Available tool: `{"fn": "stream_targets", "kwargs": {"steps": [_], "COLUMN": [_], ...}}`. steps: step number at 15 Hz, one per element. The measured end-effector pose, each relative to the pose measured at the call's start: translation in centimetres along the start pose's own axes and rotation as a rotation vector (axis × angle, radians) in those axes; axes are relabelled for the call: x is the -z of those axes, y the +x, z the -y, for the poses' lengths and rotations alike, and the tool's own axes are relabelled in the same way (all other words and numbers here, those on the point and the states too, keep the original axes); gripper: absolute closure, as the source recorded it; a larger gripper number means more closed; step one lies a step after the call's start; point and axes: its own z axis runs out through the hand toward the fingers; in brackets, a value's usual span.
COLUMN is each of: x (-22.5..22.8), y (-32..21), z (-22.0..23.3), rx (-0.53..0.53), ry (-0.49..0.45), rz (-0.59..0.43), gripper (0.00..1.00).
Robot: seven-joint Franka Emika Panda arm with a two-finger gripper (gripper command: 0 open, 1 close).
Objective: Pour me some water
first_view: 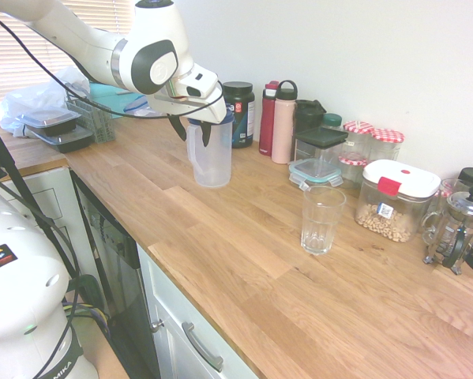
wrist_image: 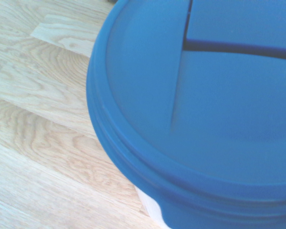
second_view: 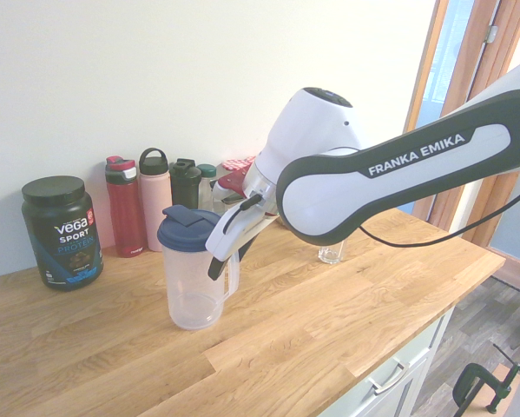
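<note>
Fingers [first_view: 207, 136] clearly apart on your gripper [first_view: 190, 131], tips pointing down by the handle [second_view: 233, 278] of the translucent pitcher [first_view: 212, 164]; you can't tell from these views whether either one touches it, and no grip shows. Your pitcher stands upright on the wooden countertop [first_view: 190, 253], and its blue lid [wrist_image: 181, 105] fills most of the wrist view. Just beyond, you've got the Vega Sport protein tub [second_view: 62, 234], then the red bottle [second_view: 127, 213] and the pink bottle [second_view: 155, 204] side by side. Well apart from the pitcher, your clear drinking glass [first_view: 323, 221] stands upright, near the white-lidded container of nuts [first_view: 392, 204], with the French press [first_view: 457, 229] past that.
</note>
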Motion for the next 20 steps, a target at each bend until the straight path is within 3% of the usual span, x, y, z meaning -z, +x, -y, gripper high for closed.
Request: {"fn": "stream_targets", "kwargs": {"steps": [15, 20], "x": [0.2, 8.4], "y": [-0.1, -0.3], "z": [0.1, -3.4], "rx": [0.003, -0.013], "ry": [0.002, 0.02], "rz": [0.007, -0.015], "gripper": [1.0, 1.0]}}
